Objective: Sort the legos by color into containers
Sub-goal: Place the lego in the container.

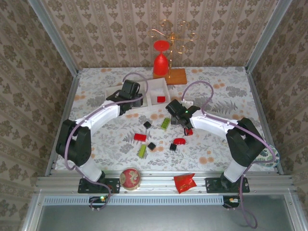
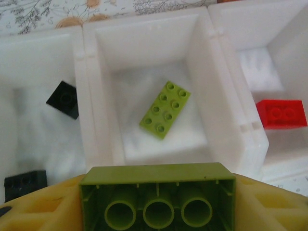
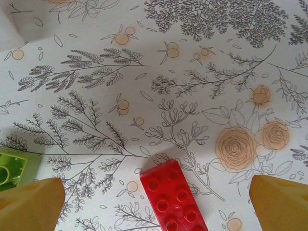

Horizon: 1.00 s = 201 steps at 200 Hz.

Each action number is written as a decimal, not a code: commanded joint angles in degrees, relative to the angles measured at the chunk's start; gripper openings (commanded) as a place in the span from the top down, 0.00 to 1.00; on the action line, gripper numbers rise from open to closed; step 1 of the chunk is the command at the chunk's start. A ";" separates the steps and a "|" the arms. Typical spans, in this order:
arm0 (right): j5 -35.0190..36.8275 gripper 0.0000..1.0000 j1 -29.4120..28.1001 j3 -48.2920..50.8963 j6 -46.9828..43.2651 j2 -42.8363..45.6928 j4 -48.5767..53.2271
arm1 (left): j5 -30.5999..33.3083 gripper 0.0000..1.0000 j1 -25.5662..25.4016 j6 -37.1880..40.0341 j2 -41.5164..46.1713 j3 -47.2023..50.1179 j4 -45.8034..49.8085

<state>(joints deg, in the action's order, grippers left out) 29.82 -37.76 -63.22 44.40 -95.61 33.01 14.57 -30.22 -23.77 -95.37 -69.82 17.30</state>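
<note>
While a lime green brick sits pinched between the fingers of the left gripper, underside toward the wrist camera, it hangs at the near edge of the white tray's middle compartment. A second lime brick lies flat inside that compartment. Seen from that wrist, two black bricks lie in the compartment to the left and a red brick in the one to the right.

On the floral table, the right gripper stands spread. Its yellow fingers are on either side of a long red brick, clear of it. Another lime piece lies just beside one finger. Loose bricks in red, lime and black are scattered between the arms.
</note>
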 commanded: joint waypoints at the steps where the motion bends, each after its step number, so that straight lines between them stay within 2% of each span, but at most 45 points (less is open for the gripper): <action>1: 2.96 0.00 -0.11 1.20 2.37 3.03 1.62 | -0.77 0.48 0.67 3.15 -2.44 -3.35 0.00; 54: 3.39 0.00 0.14 2.20 3.38 4.36 3.01 | -1.27 0.46 1.30 4.32 -8.36 -8.05 0.37; 81: 3.41 0.00 0.23 2.41 3.54 4.57 3.46 | -0.85 0.42 1.55 4.27 -9.79 -9.72 1.58; 152: 2.61 0.00 0.28 2.53 2.95 5.80 3.94 | -0.40 0.15 1.91 2.22 -8.47 -9.32 1.51; 177: 2.79 0.00 0.23 3.31 3.16 7.21 3.59 | -0.63 0.11 1.70 1.73 -6.60 -8.31 1.42; 201: 2.95 0.00 0.24 4.39 3.52 8.27 3.37 | -0.63 0.11 0.88 1.24 -3.24 -5.64 1.36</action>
<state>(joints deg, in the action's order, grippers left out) 30.28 -37.74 -60.25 46.35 -89.27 34.94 13.93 -28.84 -21.39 -104.12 -77.34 17.76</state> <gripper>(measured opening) 0.999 0.896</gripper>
